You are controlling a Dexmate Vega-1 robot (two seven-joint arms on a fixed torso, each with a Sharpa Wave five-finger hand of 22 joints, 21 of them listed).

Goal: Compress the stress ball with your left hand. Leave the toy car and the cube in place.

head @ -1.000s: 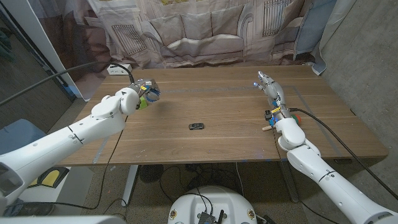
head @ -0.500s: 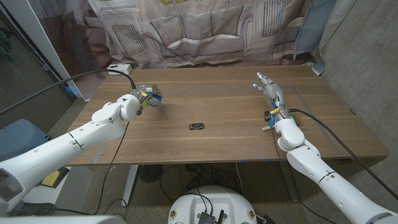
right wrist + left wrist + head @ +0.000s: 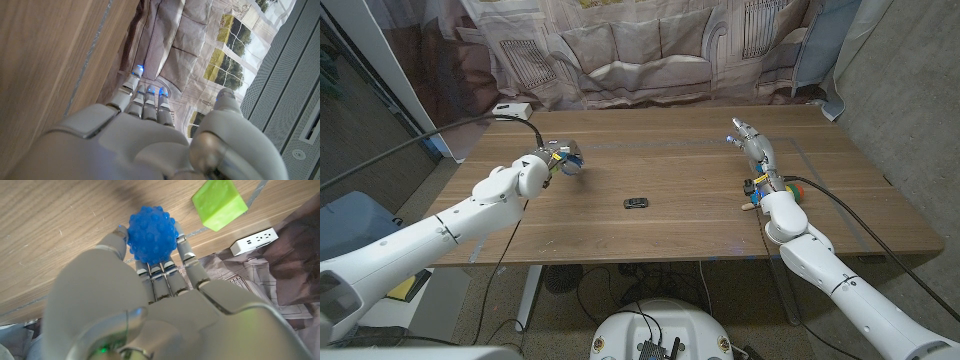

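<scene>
Left hand (image 3: 150, 280) grips the nubby blue ball (image 3: 151, 236) near the table's (image 3: 670, 220) far-left edge, green cube (image 3: 219, 203) just beside, car (image 3: 636, 203) well apart mid-table; right hand (image 3: 752, 143) extended, holding nothing.

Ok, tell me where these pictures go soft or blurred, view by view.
Head view: evenly lit, sharp; toy car small but clear. Left wrist view: stress ball and cube crisp, the left hand nearest the lens blurred. Right wrist view: right hand soft, curtain behind clearer.
</scene>
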